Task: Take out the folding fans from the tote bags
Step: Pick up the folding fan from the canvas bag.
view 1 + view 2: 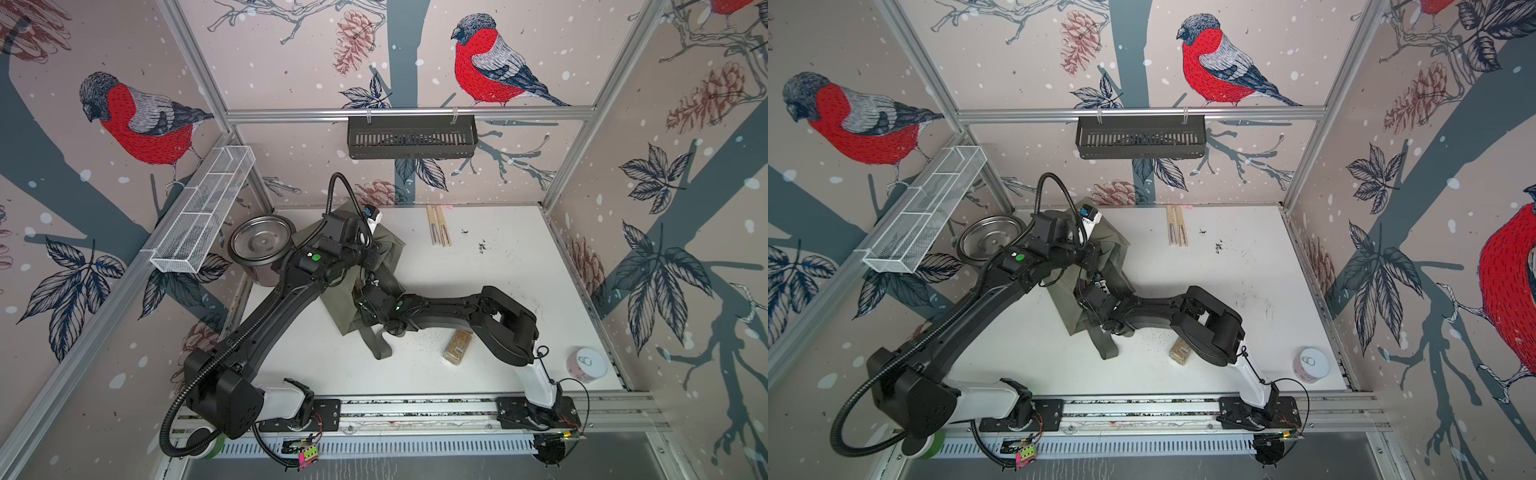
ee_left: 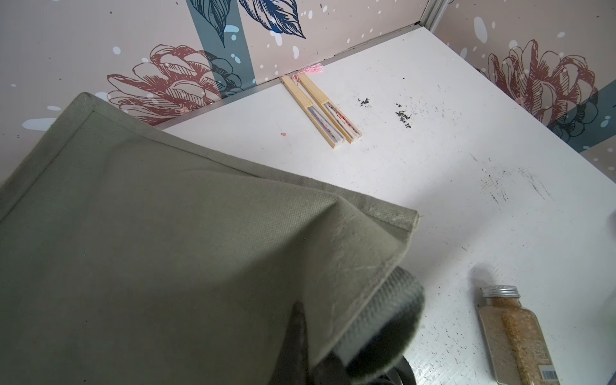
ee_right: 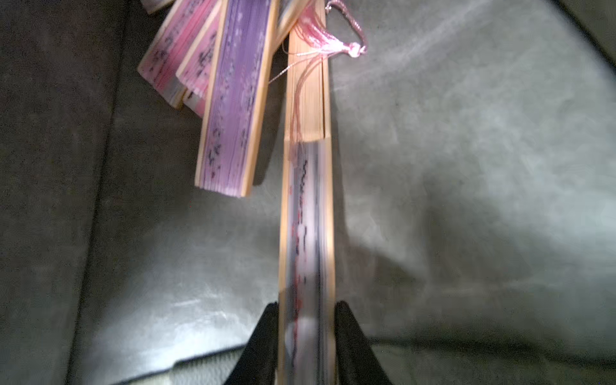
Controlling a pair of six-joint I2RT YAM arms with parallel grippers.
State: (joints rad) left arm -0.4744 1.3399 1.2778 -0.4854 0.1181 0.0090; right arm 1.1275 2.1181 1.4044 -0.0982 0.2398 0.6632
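Reaching into the bag (image 3: 466,173), the right gripper (image 3: 306,305) pinches one fan (image 3: 306,216) by its near end; it runs straight up the frame. The left gripper (image 2: 346,310) clamps the bag's rim.

Olive tote bag (image 2: 166,250), two folding fans (image 2: 329,107) beyond

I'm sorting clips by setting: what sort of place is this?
Probably a robot test cell, not a home: a white tabletop boxed in by aluminium framing and bird-print wall panels, with the left arm and right arm bolted to a rail along its front edge.
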